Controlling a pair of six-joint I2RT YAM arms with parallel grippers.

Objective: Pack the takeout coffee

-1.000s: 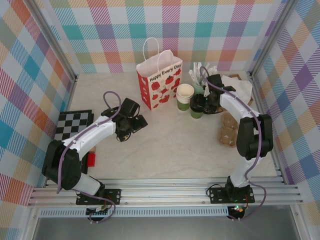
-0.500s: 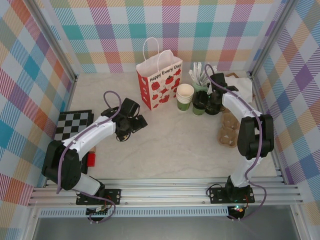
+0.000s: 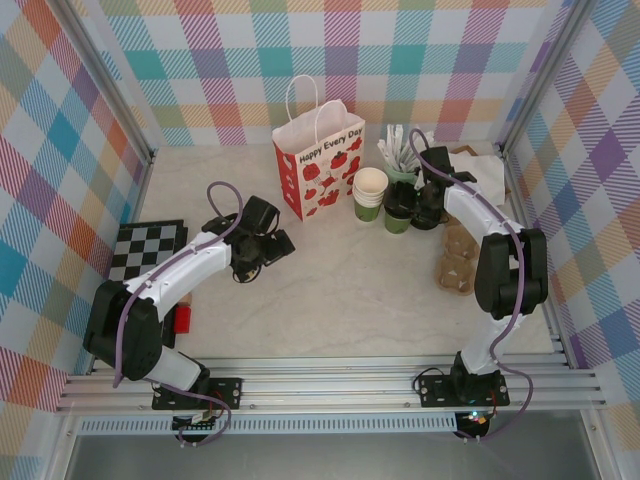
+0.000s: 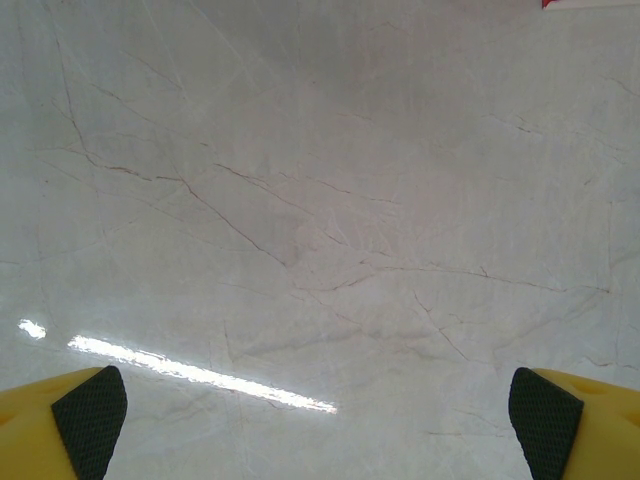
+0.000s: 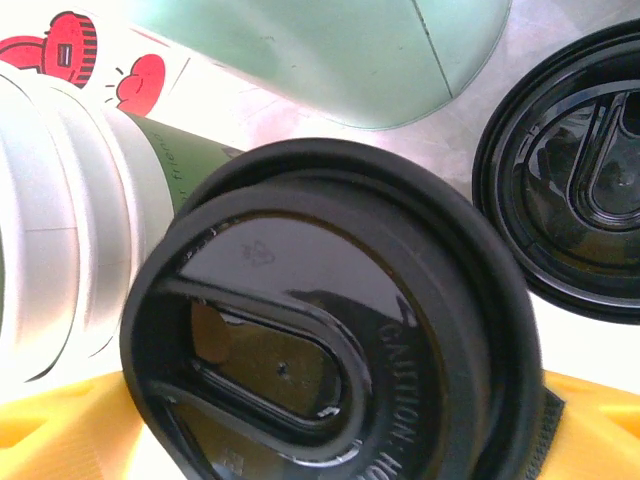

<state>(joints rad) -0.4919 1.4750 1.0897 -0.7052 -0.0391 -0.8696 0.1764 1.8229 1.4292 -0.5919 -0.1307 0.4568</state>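
table [image 3: 330, 300]: its middle lay bare. Everything I needed crowded toward its 1 o'clock, so a clumsy sweep there would have toppled neighbours.
paper bag [image 3: 318, 165]: it stood upright at 10 o'clock from the coffee cup [image 3: 397, 222], much taller than it, handles up. It looked light, and I judged that a cup dragged against its rim would have tipped or folded it.
left gripper [image 4: 320, 420]: my fingers were spread wide over bare tabletop, holding nothing. They were at 7 o'clock from the bag and well apart from it, so nothing steadied the bag.
right gripper [image 3: 402, 210]: my fingers stood either side of the coffee cup. I could not tell whether they pressed it or stood slack. A lift on a loose hold would have dropped it.
cup stack [image 3: 370, 185]: it stood just beside the coffee cup at 9 o'clock. A sideways start toward the bag would have knocked it over.
mint cup [image 5: 330, 50]: it stood close at 12 o'clock, where a finger could have clipped it.
coffee cup: it stood upright on the table with its black lid on, not yet in the bag. Tilting it could have leaked coffee through the sip hole.
spare lid [image 5: 585, 170]: it lay flat at 2 o'clock from the cup's lid in my wrist view. My near finger could have snagged it.
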